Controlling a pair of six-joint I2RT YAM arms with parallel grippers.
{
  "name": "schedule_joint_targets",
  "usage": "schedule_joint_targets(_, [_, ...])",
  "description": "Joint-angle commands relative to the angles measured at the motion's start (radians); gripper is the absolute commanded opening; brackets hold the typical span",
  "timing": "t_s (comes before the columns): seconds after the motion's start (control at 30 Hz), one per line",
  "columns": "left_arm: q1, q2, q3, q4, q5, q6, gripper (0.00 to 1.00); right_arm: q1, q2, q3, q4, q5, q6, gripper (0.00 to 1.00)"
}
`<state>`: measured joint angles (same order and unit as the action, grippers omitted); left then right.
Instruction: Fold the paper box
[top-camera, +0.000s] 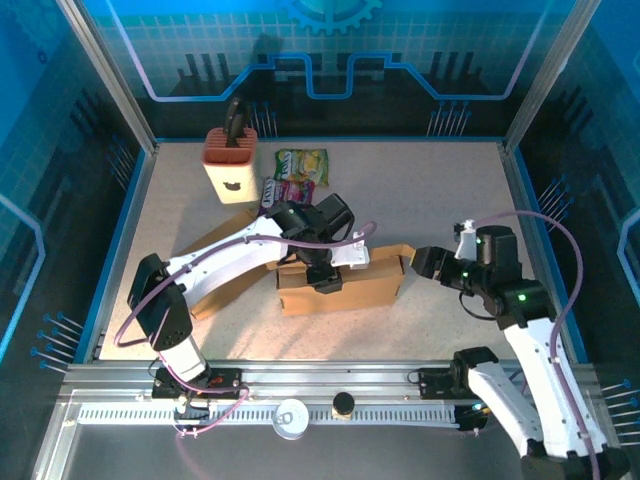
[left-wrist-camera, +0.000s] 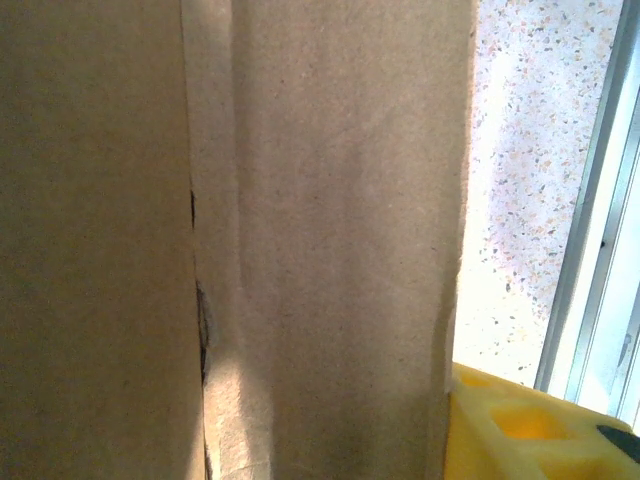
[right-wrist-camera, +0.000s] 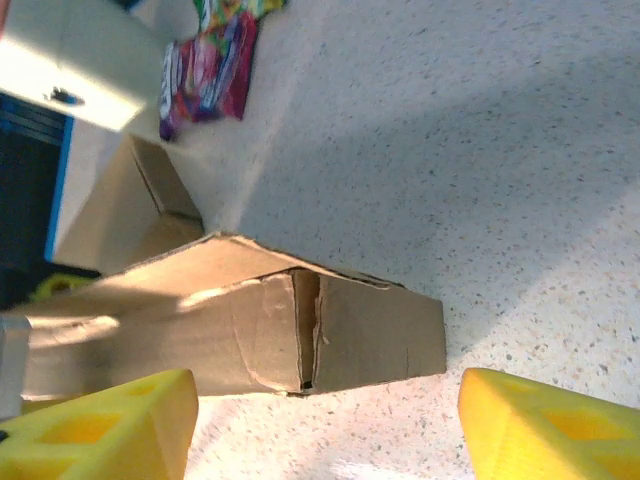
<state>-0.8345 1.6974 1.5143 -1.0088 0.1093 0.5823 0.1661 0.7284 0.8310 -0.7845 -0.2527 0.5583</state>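
— Speckled table (top-camera: 430, 190). The left gripper (top-camera: 325, 279) sits atop the box (top-camera: 345, 288); is it pinching it?
— Can't tell; cardboard hides the jaws. The box lies mid-table.
— And right of the box?
— The right gripper (top-camera: 424, 263), spread wide, just off its end, not touching. I'd pin the box from above, then push that end flap (right-wrist-camera: 300, 340) squarely, slowly.

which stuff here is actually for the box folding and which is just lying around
For the job: paper box, left gripper, right gripper.
Lying about: green snack packet, pink snack packet, tan holder, white roll.
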Motion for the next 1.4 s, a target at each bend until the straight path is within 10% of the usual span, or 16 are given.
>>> schedule_joint_targets(0.0, [0.001, 0.012, 0.000, -0.041, 0.056, 0.042, 0.42, 0.046, 0.057, 0.027, 0.039, 0.054, -0.111, 0.70])
schedule_joint_targets(1.37, [0.002, -0.016, -0.051, 0.045, -0.003, 0.058, 0.43, 0.258, 0.232, 0.126, -0.047, 0.356, -0.196, 0.00])
